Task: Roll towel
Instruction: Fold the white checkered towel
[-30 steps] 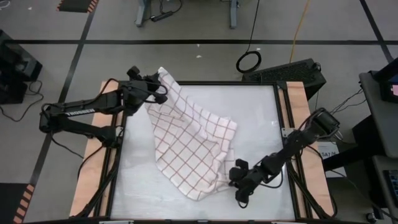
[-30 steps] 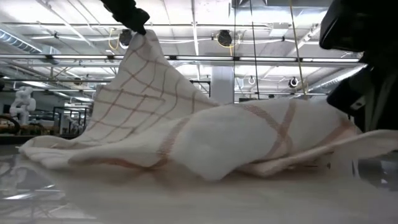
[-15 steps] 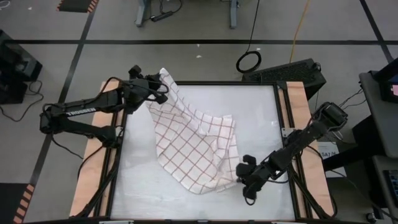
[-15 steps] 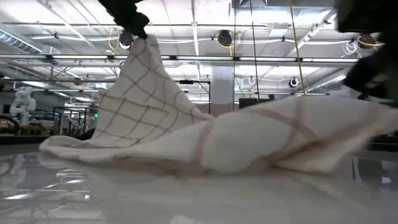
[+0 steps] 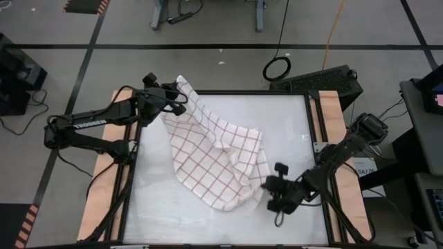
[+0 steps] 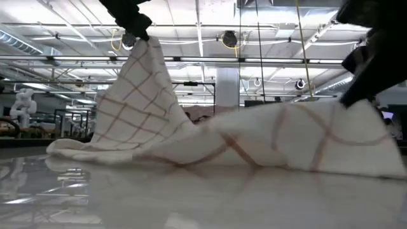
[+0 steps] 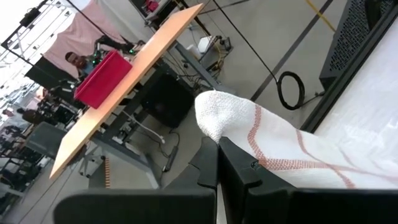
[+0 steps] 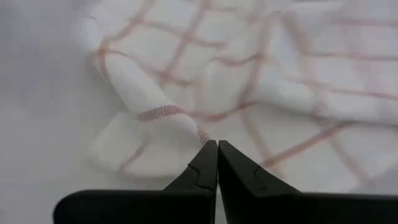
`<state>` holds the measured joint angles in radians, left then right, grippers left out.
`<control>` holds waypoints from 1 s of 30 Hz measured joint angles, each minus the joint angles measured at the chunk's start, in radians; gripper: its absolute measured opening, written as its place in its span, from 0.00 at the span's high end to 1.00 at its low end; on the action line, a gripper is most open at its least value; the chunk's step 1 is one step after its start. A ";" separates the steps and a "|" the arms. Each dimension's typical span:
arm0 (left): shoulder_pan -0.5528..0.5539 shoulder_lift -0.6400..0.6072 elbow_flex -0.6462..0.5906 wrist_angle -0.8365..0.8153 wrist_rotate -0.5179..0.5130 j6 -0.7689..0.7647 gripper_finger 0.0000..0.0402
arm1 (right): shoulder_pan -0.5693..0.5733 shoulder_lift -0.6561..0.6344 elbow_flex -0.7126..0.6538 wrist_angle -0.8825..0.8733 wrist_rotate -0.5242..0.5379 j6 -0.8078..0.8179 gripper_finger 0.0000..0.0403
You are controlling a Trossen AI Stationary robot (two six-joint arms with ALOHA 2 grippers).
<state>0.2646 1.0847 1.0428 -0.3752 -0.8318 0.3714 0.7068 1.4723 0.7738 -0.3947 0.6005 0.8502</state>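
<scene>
Two grippers, left [image 5: 177, 102] and right [image 5: 266, 188], jaws pinching corners of thin, rumpled grid-lined towel [image 5: 214, 155]

On the table [image 5: 291, 131] we find the towel [image 5: 214, 162] stretched from about eleven o'clock toward five o'clock. Its eleven o'clock corner is lifted above the table's far left corner, pinched in the left gripper [image 5: 178, 97]. Its opposite end lies near the table's right front, where the right gripper [image 5: 266, 188] clamps the edge. Between the two, the towel sags onto the tabletop around the centre.
</scene>
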 joint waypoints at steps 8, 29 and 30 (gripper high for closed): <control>0.000 0.000 0.000 -0.001 -0.002 0.000 0.99 | -0.011 0.000 0.000 0.000 -0.406 0.008 0.99; 0.000 0.000 0.000 -0.001 0.019 0.001 0.99 | -0.030 -0.076 0.000 -0.199 0.013 0.062 0.58; 0.000 0.000 0.000 -0.001 0.020 0.001 0.99 | -0.044 -0.071 -0.005 -0.205 0.046 0.046 0.59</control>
<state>0.2644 1.0847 1.0428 -0.3763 -0.8122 0.3724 0.6631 1.4011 0.7688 -0.5994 0.6466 0.8965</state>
